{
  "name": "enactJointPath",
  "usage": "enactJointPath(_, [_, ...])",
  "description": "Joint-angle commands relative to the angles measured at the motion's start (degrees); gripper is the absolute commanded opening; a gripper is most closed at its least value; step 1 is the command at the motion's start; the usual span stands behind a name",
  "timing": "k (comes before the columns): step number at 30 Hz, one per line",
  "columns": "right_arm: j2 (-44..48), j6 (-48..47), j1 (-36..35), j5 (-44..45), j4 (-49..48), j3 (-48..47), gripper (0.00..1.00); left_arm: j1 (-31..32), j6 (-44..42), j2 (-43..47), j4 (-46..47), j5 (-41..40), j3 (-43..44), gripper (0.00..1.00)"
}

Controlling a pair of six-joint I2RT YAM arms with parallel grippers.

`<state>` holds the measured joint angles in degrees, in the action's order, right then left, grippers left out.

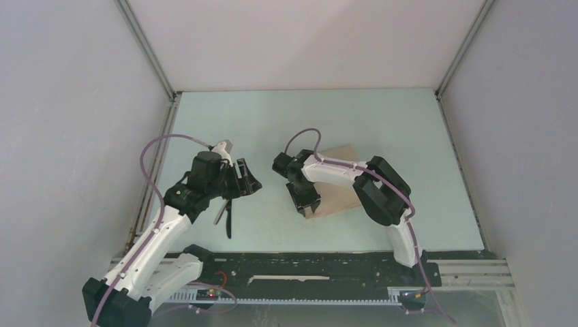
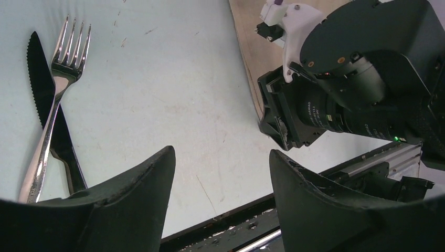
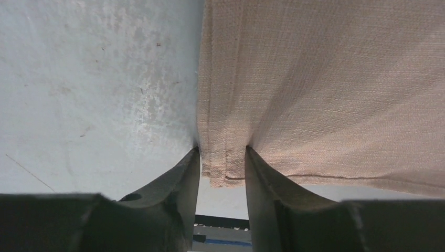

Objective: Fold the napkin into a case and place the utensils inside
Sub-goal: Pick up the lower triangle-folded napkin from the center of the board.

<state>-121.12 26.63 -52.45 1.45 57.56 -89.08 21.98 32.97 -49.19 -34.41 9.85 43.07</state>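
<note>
**Item 1. Right gripper (image 3: 222, 169).** Jaws closing on cloth. They sit at the near-left corner of the napkin (image 3: 325, 79), where a doubled hem shows between the fingertips. From the fingers the cloth spreads away and to the right. Its left edge runs straight out from the fingertips, towards the far side of the table (image 1: 382, 122).

**Item 2. Napkin (image 1: 339, 196).** Beige, lying flat under the right arm and partly hidden by it. The layered edge suggests at least one fold is already made. It is not yet a narrow case.

**Item 3. Left gripper (image 2: 220, 184).** Fingers well apart with nothing between them. It hangs to the left of the napkin, facing the right gripper.

**Item 4. Fork (image 2: 52, 105) and knife (image 2: 36, 68).** Crossed and touching, fork over knife, on bare table well to the left of the napkin. Their long axes run roughly parallel to the napkin's left edge. The handles point to the near side, the tines and blade tip to the far side.

**Note.** The next fold likely turns on the near-left corner: the cloth lies to the right of it, so the corner would be carried that way. The left arm is the nearer one to the utensils.
</note>
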Motion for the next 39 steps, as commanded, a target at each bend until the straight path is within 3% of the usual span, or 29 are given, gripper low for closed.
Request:
enactJointPath(1, [-3.0, 2.3, -0.8, 5.4, -5.9, 6.1, 0.38, -0.4, 0.1, 0.5, 1.8, 1.3, -0.1, 0.72])
enactJointPath(9, [-3.2, 3.1, -2.3, 14.4, -8.1, 8.7, 0.0, -0.6, 2.3, 0.8, 3.8, 2.1, -1.6, 0.72])
enactJointPath(13, [1.1, 0.7, -2.5, 13.1, -11.1, 10.2, 0.0, -0.8, 4.1, -0.8, 5.6, 4.1, -2.6, 0.73])
enactJointPath(16, [8.1, -2.0, -1.4, 6.5, -17.1, 14.4, 0.0, -1.6, 7.7, -3.1, 8.7, 6.6, -3.9, 0.78])
enactJointPath(22, [18.9, -4.4, 3.3, -7.6, -26.5, 21.5, 0.0, -3.9, 23.8, -10.4, 28.3, 15.4, -11.7, 0.87])
enactJointPath(30, [25.9, -4.0, 10.8, -22.1, -35.9, 30.8, 0.0, -2.8, 42.5, -31.9, 57.7, 20.6, -13.6, 0.94])
enactJointPath(33, [28.0, -4.1, 13.8, -25.4, -37.6, 33.9, 0.0, -0.3, 46.3, -38.1, 64.8, 19.6, -12.0, 0.98])
enactJointPath(39, [32.3, -3.4, 18.4, -30.0, -40.8, 39.0, 0.0, 3.2, 47.3, -45.6, 65.6, 13.5, -8.1, 0.97])
